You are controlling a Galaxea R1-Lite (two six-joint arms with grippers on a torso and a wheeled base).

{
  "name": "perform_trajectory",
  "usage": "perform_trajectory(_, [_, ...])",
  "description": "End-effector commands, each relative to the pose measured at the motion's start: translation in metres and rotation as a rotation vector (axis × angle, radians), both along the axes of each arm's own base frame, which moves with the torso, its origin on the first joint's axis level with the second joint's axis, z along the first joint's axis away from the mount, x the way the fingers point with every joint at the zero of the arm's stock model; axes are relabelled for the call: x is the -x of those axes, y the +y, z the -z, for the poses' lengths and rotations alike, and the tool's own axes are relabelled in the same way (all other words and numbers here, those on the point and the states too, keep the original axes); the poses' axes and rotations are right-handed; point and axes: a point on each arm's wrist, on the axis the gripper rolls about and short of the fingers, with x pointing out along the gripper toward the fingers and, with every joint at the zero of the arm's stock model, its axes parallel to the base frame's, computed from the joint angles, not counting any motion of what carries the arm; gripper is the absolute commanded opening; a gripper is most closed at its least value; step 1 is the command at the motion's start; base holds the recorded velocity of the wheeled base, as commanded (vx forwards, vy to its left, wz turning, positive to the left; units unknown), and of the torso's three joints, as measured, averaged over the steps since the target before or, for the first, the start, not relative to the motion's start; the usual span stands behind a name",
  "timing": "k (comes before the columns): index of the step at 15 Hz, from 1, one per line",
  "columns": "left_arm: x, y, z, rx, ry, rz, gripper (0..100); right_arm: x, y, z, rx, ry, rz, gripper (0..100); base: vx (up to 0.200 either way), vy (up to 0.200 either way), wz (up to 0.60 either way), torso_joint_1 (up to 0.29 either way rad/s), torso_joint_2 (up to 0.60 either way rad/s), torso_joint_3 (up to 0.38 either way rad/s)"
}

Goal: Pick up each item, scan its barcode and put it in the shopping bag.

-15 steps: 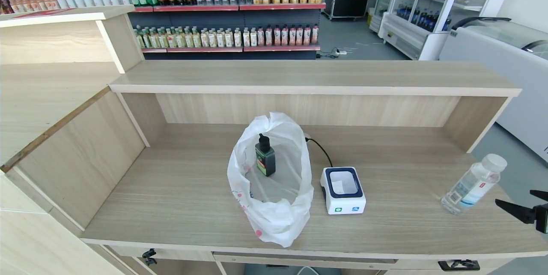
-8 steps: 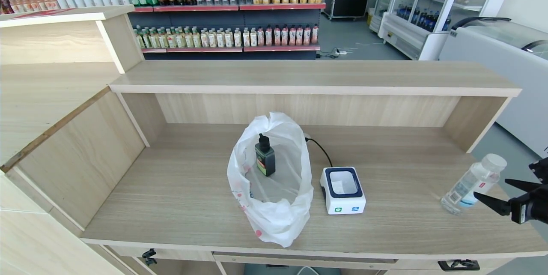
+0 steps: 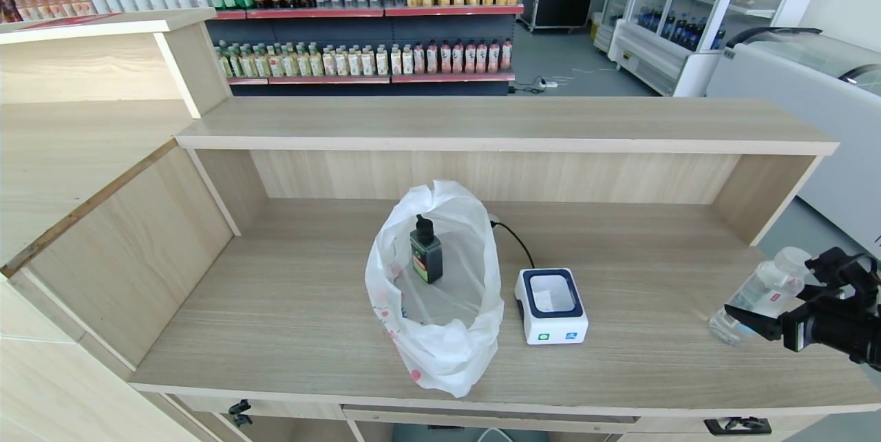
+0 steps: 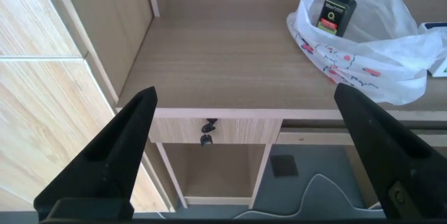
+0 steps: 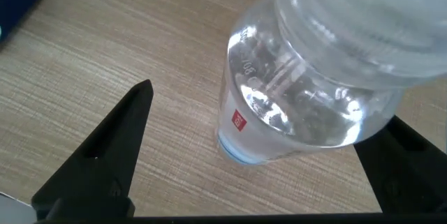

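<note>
A clear water bottle point(image 3: 756, 294) with a white cap stands at the counter's right end. My right gripper point(image 3: 776, 289) is open, and its two black fingers straddle the bottle without pressing it. In the right wrist view the bottle point(image 5: 293, 91) stands between the spread fingers of that gripper point(image 5: 269, 109). A white shopping bag point(image 3: 440, 345) stands open at mid counter with a dark pump bottle point(image 3: 426, 254) upright inside. The barcode scanner point(image 3: 550, 306) sits just right of the bag. My left gripper point(image 4: 246, 95) hangs open off the counter's near left corner, holding nothing; the bag point(image 4: 363, 49) lies beyond it.
The wooden counter point(image 3: 275, 304) has a raised back shelf and a side wall on the left. The scanner's black cable point(image 3: 513, 239) runs behind the bag. Drawers with keys sit under the front edge point(image 4: 207, 128). Store shelves and fridges stand in the room behind.
My right gripper has moved in from the right edge toward the water bottle, and its open fingers now sit on either side of it. Bag, scanner and bottle have not moved.
</note>
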Motion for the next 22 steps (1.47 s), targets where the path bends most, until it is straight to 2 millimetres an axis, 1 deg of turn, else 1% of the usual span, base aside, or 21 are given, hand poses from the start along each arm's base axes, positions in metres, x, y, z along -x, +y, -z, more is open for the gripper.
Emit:
perform_trajectory(1, [0.000,0.000,0.000,0.000,0.002,0.000,100,-0.002,0.000,0.004,-0.005,0.008,-0.005,100,0.000,0.000,0.00,0.000,0.00,0.000])
perform_trajectory(4, [0.000,0.000,0.000,0.000,0.002,0.000,100,-0.004,0.000,0.006,-0.006,0.010,-0.006,100,0.000,0.000,0.00,0.000,0.00,0.000])
perform_trajectory(12, [0.000,0.000,0.000,0.000,0.002,0.000,100,-0.018,0.005,0.012,-0.010,0.006,-0.039,100,0.000,0.000,0.00,0.000,0.00,0.000])
perform_trajectory(17, [0.000,0.000,0.000,-0.001,0.001,0.000,100,-0.024,0.005,0.010,-0.001,-0.013,-0.049,100,0.000,0.000,0.00,0.000,0.00,0.000])
perform_trajectory(18, [0.000,0.000,0.000,0.000,0.002,0.000,100,-0.024,0.005,0.010,-0.001,-0.013,-0.049,0,0.000,0.000,0.00,0.000,0.00,0.000])
perform_trajectory(22, [0.000,0.000,0.000,0.000,0.002,0.000,100,-0.024,0.005,0.010,-0.001,-0.013,-0.050,0,0.000,0.000,0.00,0.000,0.00,0.000])
